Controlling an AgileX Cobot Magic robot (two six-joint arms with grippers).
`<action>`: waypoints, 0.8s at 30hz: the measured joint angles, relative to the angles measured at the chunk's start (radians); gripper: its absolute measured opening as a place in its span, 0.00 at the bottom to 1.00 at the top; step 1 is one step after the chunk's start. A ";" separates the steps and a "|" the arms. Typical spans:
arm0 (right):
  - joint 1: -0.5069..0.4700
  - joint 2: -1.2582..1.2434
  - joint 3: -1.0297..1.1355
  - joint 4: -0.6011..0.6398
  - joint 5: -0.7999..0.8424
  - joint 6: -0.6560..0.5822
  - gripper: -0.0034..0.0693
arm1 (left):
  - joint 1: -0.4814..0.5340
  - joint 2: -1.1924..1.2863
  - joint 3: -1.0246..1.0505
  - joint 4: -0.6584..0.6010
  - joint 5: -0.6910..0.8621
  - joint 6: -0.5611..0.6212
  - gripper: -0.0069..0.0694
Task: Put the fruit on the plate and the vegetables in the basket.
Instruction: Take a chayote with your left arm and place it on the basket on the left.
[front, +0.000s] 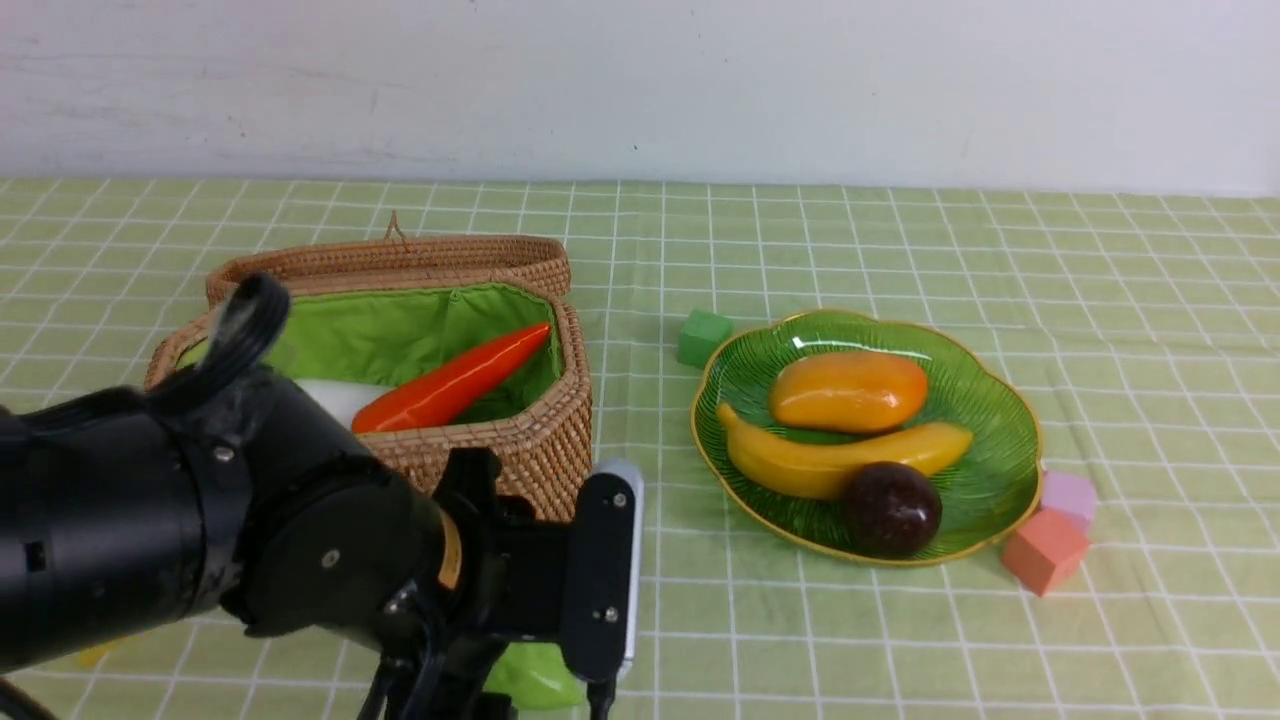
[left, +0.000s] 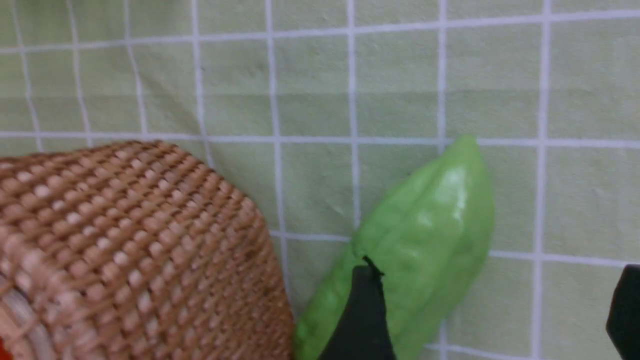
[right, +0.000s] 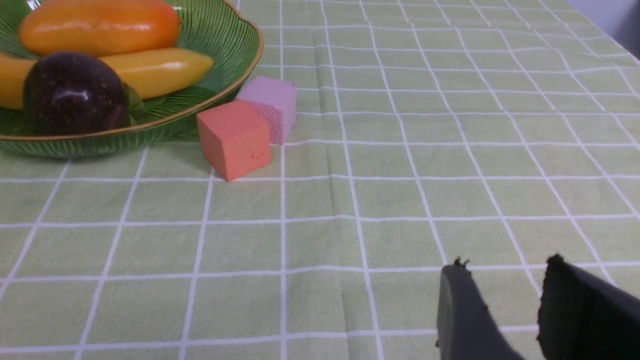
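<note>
The basket (front: 545, 440) stands open at the left, holding the red pepper (front: 455, 385) and the white radish (front: 335, 400). The plate (front: 985, 490) holds the mango (front: 848, 392), the banana (front: 830, 462) and the purple-brown fruit (front: 890, 508). The light-green gourd (front: 535, 678) lies on the cloth in front of the basket, under my left arm (front: 300, 530). In the left wrist view my left gripper (left: 495, 300) is wide open, one finger (left: 362, 315) over the gourd (left: 425, 235), beside the basket's corner (left: 125, 240). My right gripper (right: 505, 272) is slightly open, empty, low over bare cloth.
A green cube (front: 703, 337) sits behind the plate's left rim. A pink cube (front: 1068, 497) and an orange cube (front: 1045, 552) sit against its right rim, and both show in the right wrist view, pink (right: 270, 105) and orange (right: 232, 139). The basket's lid (front: 400, 258) lies open behind it.
</note>
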 joint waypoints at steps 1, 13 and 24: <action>0.000 0.000 0.000 0.000 0.000 0.000 0.38 | 0.000 0.020 0.000 0.027 -0.010 0.010 0.87; 0.000 0.000 0.000 0.001 0.000 0.000 0.38 | 0.000 0.137 0.000 0.177 -0.083 0.046 0.87; 0.000 0.000 0.000 0.001 0.000 0.000 0.38 | 0.000 0.233 -0.002 0.194 -0.064 0.039 0.86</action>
